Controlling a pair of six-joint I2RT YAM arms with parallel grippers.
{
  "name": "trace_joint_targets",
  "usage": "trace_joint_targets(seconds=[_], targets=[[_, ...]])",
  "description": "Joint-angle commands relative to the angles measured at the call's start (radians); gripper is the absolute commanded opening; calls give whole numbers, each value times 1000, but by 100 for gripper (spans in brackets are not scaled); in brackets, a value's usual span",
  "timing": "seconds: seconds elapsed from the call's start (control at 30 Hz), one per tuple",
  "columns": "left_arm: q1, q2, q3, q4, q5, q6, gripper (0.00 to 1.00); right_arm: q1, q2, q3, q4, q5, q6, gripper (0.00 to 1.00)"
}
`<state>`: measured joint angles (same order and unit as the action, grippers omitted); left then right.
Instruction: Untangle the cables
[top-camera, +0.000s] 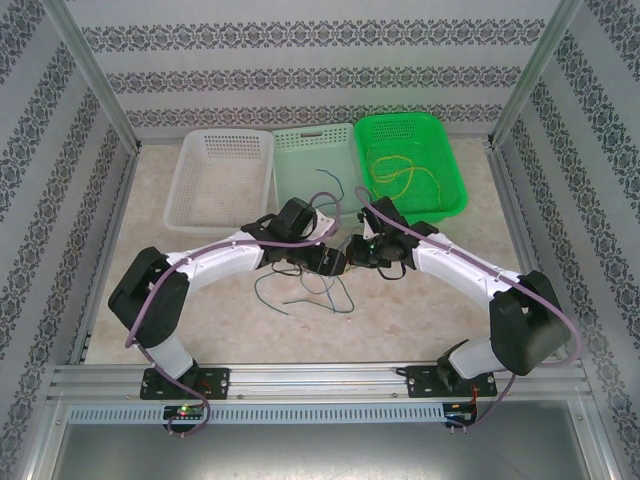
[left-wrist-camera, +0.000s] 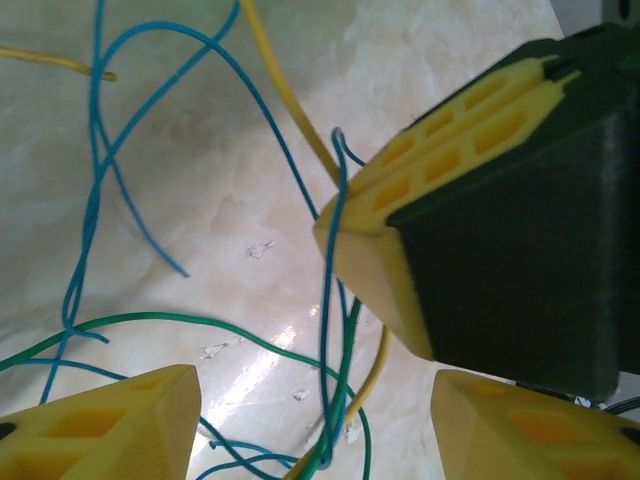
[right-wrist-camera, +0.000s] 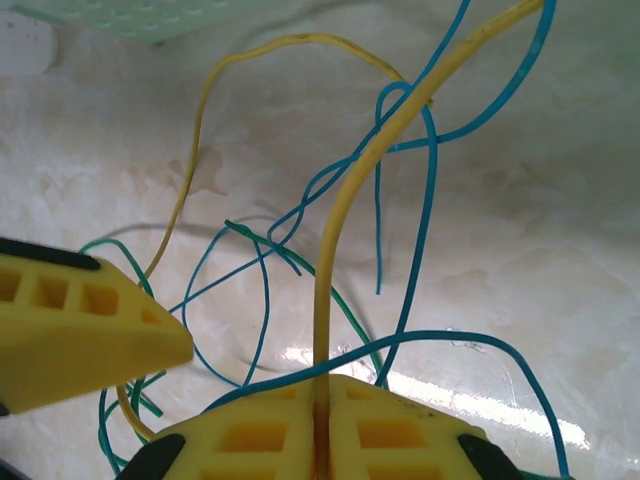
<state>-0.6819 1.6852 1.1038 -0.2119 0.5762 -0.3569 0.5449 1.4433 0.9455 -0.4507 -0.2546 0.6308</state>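
A tangle of thin blue (right-wrist-camera: 425, 200), dark green (right-wrist-camera: 340, 290) and yellow cables lies on the marble tabletop (top-camera: 310, 290) in front of the baskets. My right gripper (right-wrist-camera: 320, 385) is shut on a thick yellow cable (right-wrist-camera: 345, 210) that rises straight from between its pads. My left gripper (left-wrist-camera: 315, 385) is open just beside it. A blue (left-wrist-camera: 327, 330), a green (left-wrist-camera: 345, 370) and a yellow strand (left-wrist-camera: 378, 365) run through the gap between its fingers without being pinched. In the top view both grippers (top-camera: 328, 262) (top-camera: 362, 250) meet nose to nose over the tangle.
Three baskets stand side by side at the back: white (top-camera: 220, 180), pale green (top-camera: 315, 160), and bright green (top-camera: 452, 180) with yellow cables inside. Metal frame posts and patterned walls enclose the table. Purple arm cables arch over both arms.
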Motion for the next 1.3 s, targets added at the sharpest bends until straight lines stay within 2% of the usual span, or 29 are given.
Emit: trace_joint_targets(seconds=[0.0,0.03,0.07,0.13,0.17,0.27,0.37,0.47,0.53,0.6,0.7,0.8,0.87,0.93,1.03,1.27], targets=[[-12,16,42,20,6,12,56,-6,9,0,28,-32,11,14],[-12,21,47,12,-12,12,46,-7,9,0,29,-34,9,14],[-12,25,51,3,-32,11,32,-6,6,-1,26,-34,6,15],[-11,31,55,-9,-59,8,14,-10,-2,-2,13,-26,-3,16],[-10,31,54,-11,-64,9,9,-15,-8,-7,7,-24,-5,16],[-8,29,55,-18,-84,9,0,-36,-32,-31,4,-32,-6,13],[-2,23,55,-26,-104,10,0,-56,-61,-53,-5,-35,-11,9],[2,22,60,-44,-124,17,0,-69,-77,-71,-32,-21,-28,11],[2,23,65,-70,-150,24,4,-69,-67,-72,-79,8,-52,18],[2,19,69,-95,-191,26,17,-68,-44,-81,-104,14,-59,28],[9,15,70,-132,-255,21,27,-48,-17,-102,-78,12,-46,32],[31,9,64,-140,-283,-11,46,-25,10,-110,-37,29,-27,34],[49,12,67,-140,-282,-37,65,-18,35,-99,-31,42,-19,40],[62,30,88,-156,-275,-45,66,-10,50,-87,-28,51,-18,44],[68,63,132,-199,-289,-25,67,6,53,-80,-6,58,-14,45],[67,90,159,-333,-449,118,67,23,38,-83,-36,113,-28,48]])
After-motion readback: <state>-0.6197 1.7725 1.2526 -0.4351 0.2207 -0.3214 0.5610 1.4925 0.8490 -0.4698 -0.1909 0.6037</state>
